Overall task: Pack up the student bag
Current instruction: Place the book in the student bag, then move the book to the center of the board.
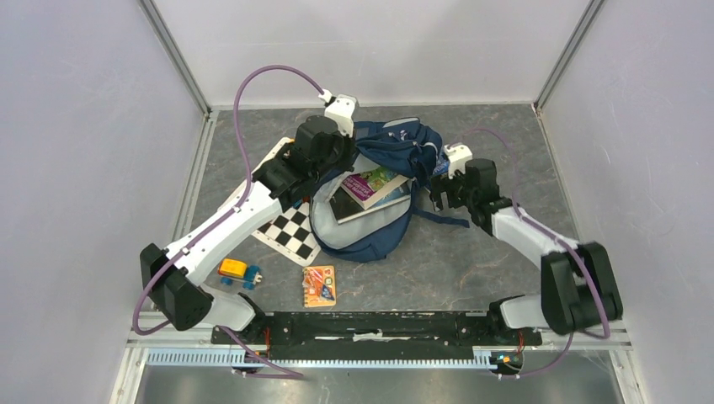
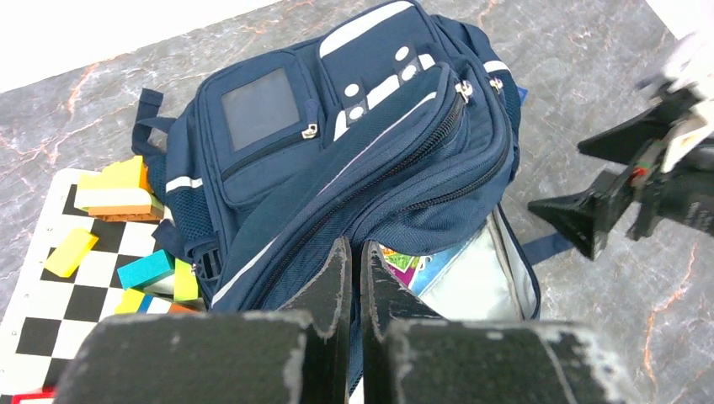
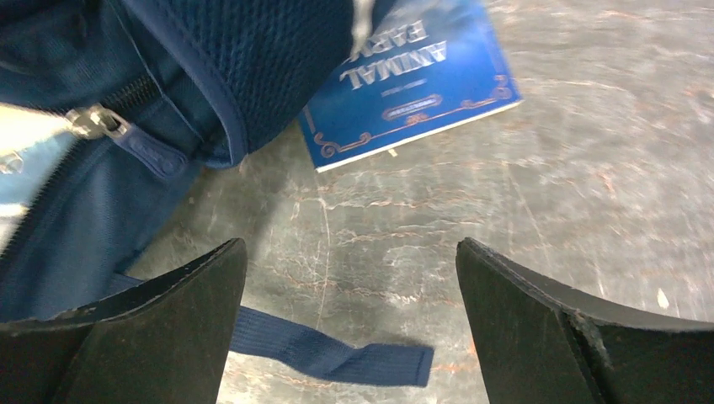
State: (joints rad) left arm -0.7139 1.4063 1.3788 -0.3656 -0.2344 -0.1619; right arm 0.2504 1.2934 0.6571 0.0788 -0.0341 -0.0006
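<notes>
The student bag (image 1: 396,139) lies at mid-table, navy, with its main compartment gaping and the grey lining showing. A purple-and-green book (image 1: 375,185) and a dark flat book (image 1: 349,206) lie inside. My left gripper (image 1: 339,164) is at the bag's left rim. In the left wrist view it (image 2: 355,248) is shut on the blue fabric of the bag's (image 2: 337,126) opening edge, and the book (image 2: 412,261) shows below. My right gripper (image 1: 439,189) is open and empty just right of the bag. In the right wrist view it (image 3: 350,248) hovers over a loose strap (image 3: 337,353).
A blue "Animal Farm" book (image 3: 421,93) lies on the table, partly under the bag (image 3: 101,194). A chessboard (image 1: 290,231) with coloured blocks (image 2: 118,189) lies left of the bag. A toy truck (image 1: 238,273) and an orange card pack (image 1: 320,284) lie near the front.
</notes>
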